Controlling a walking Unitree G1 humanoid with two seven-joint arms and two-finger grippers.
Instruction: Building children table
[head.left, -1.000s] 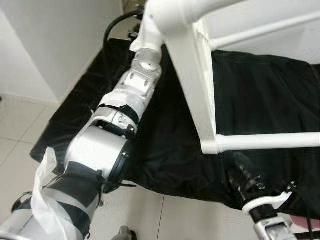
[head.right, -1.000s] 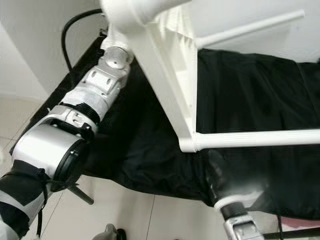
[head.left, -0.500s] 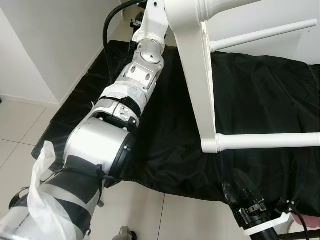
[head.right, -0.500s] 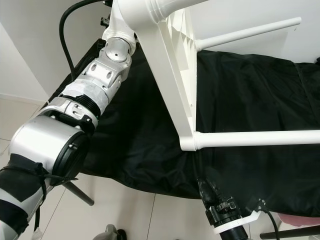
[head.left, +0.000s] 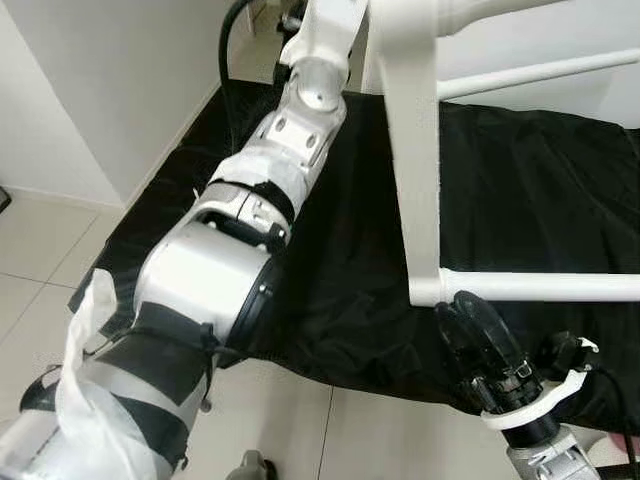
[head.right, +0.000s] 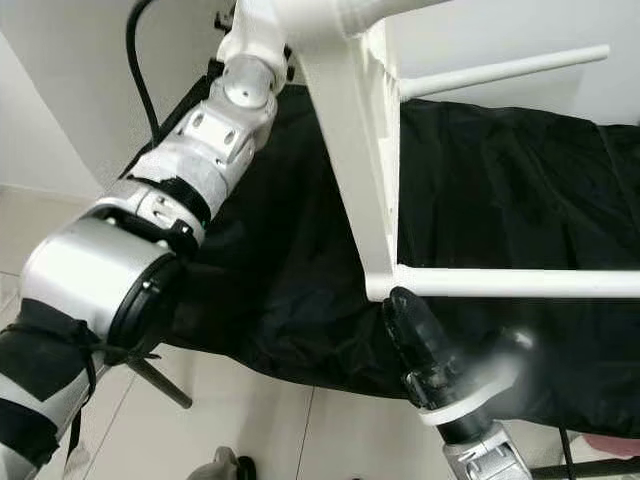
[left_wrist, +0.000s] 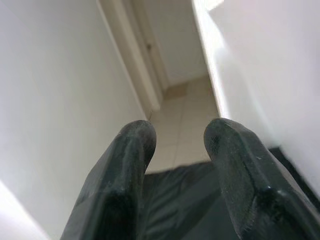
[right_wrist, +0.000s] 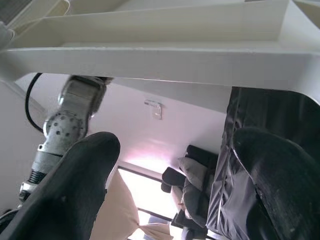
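Observation:
A white children's table frame hangs tilted above a surface covered with black cloth. Two white round legs stick out from it to the right. My left arm reaches up to the frame's top corner. In the left wrist view the left gripper is open with nothing between its fingers, and a white surface lies right beside it. My right gripper sits just under the frame's lower corner, where the near leg joins. It is open, with the white frame close above its fingers.
A white wall runs along the left, with tiled floor below it. A black cable loops by the left arm's upper end. The cloth-covered surface stands on a thin metal leg at its front left.
My right gripper dropped lower, then rose to the frame's lower corner. The left arm swung right and the frame now stands more upright.

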